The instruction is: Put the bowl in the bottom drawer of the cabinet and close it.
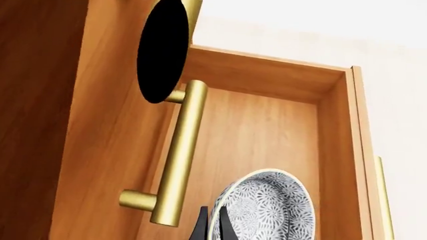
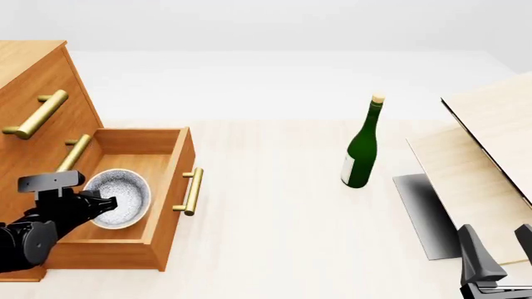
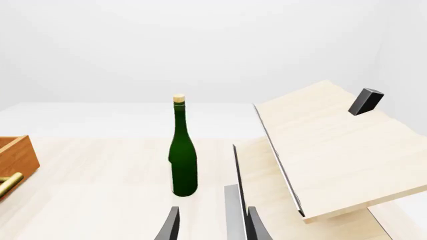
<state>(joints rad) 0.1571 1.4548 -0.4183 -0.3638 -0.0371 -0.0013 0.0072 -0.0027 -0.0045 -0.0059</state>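
Left wrist view: The bowl [image 1: 267, 207] sits over the floor of the open bottom drawer [image 1: 267, 125]. The left hand [image 1: 212, 226] shows 2 dark fingertips clamped on the bowl's near rim, 1 inside and 1 outside. A brass handle [image 1: 177, 155] on the drawer front above passes close beside the hand. Whether the bowl base rests on the drawer floor cannot be determined here.

Front view: The cabinet [image 2: 33, 81] stands at the left of the worktop [image 2: 275, 205]. The bottom drawer is pulled fully out, its handle [image 2: 191, 192] facing right. The bowl is inside the drawer, near its middle, with the left hand [image 2: 106, 203] gripping its left rim. The green bottle [image 2: 362, 146] stands upright, well apart to the right. The right hand [image 2: 499, 255] idles at the lower right beside the pale boards [image 2: 490, 168].

Right wrist view: The right hand [image 3: 210, 225] has its fingers apart and holds nothing. The bottle and boards lie ahead of it.

Handling judgement: The bowl appears rigid, light and possibly ceramic, so treat it as breakable and smooth. A rim pinch is the only practical hold; release it low. To close the drawer, push on the flat front or the handle.
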